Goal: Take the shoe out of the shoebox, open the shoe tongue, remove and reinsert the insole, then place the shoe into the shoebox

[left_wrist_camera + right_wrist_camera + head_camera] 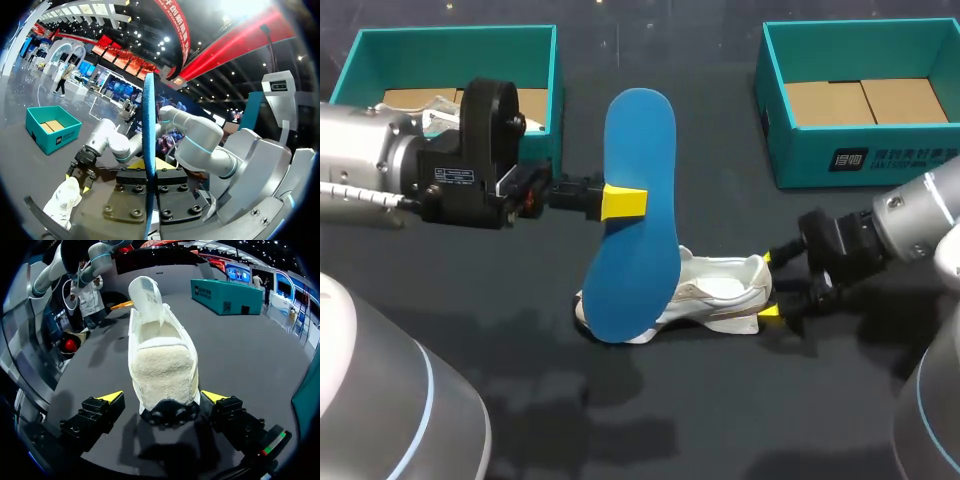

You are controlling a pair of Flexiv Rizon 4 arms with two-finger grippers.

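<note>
From above, the left fingers point(623, 201) clamp the flat blue foam insole point(640, 130) upright over the white fabric sneaker point(720, 290) lying on the dark counter point(720, 420); left wrist, insole point(148, 115) pinched edge-on; right wrist, the right fingers point(111, 397) spread wide either side of the sneaker's point(162, 365) heel, gripping nothing.

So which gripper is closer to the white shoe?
Right. The right gripper, open, flanks the heel of the shoe; the left gripper grips the blue insole higher up.

A dark grey table point(720, 420) with a matte, faintly mottled surface carries soft shadows across its middle.
</note>
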